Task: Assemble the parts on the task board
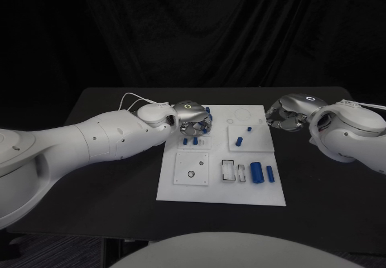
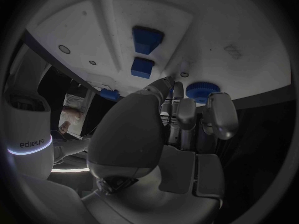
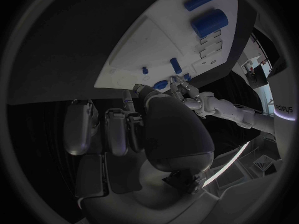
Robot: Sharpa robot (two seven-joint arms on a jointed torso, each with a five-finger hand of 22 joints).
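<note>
White task board — hands flank edges.

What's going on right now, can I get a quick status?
Left hand over white task board, fingers curled, grip unclear. Right hand off board's right edge, holding nothing. Large blue cylinder lying on board. Nothing in the way.

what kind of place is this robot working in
Probably a robotics lab or test cell: a black table before a dark curtain, and a white task board with blue parts.
</note>
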